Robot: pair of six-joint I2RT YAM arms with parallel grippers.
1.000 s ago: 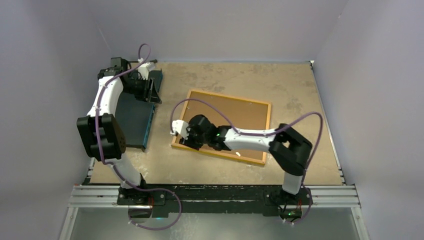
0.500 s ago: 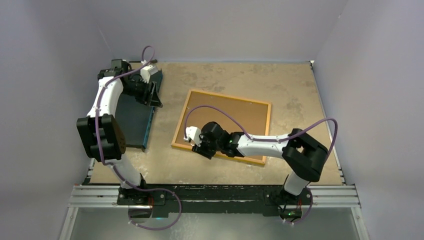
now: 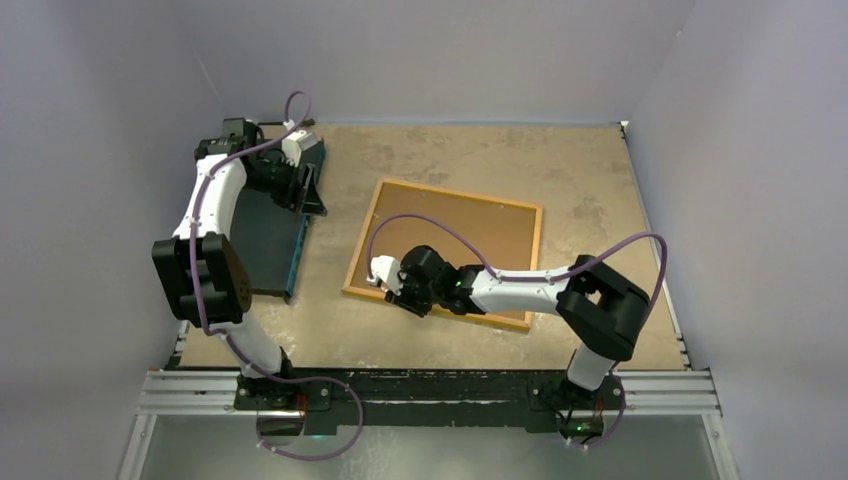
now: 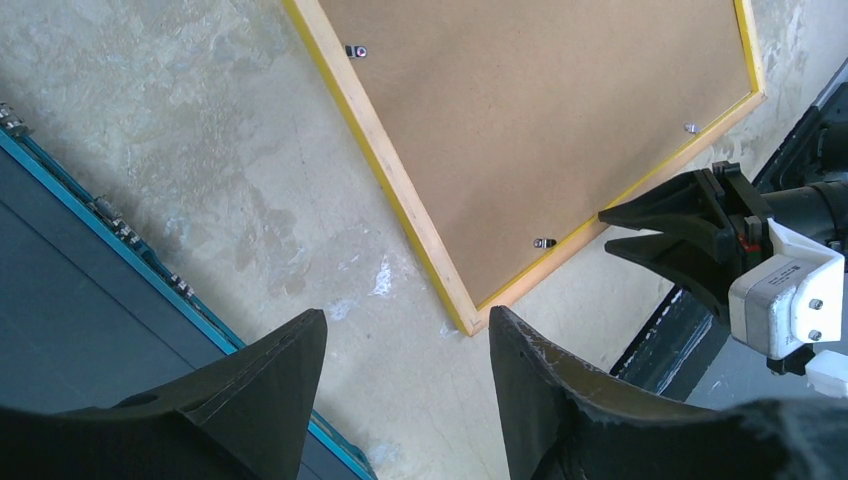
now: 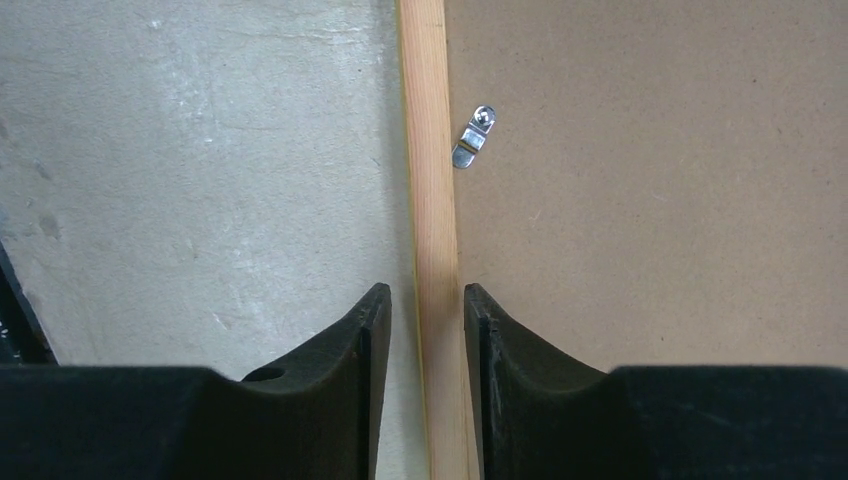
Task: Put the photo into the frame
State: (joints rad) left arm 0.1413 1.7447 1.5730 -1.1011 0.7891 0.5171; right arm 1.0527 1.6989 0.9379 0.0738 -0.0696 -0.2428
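Here the frame (image 3: 460, 194) lies back-up near the middle of the table (image 3: 450, 150), slightly skewed. Its pale wooden rails enclose a plain brown backing board (image 3: 500, 232), and a thin line of yellow shows along its outer edge in the left wrist view. The right arm reaches leftward along the frame's near rail, close to the near-left corner. The right gripper (image 5: 427, 292) straddles that rail, one finger over the bare table and the other over the board. The two fingers are parted only a little wider than the wood, and a sliver of table shows between the rail and the table-side finger. A small metal turn clip (image 5: 473, 136) sits on the board right against the rail, just ahead of the fingertips. The left gripper (image 4: 405, 315) hangs at the far left, above the far right edge of a dark slab with a teal edge (image 3: 265, 240), well apart from the frame. Its fingers are spread wide with nothing between them.
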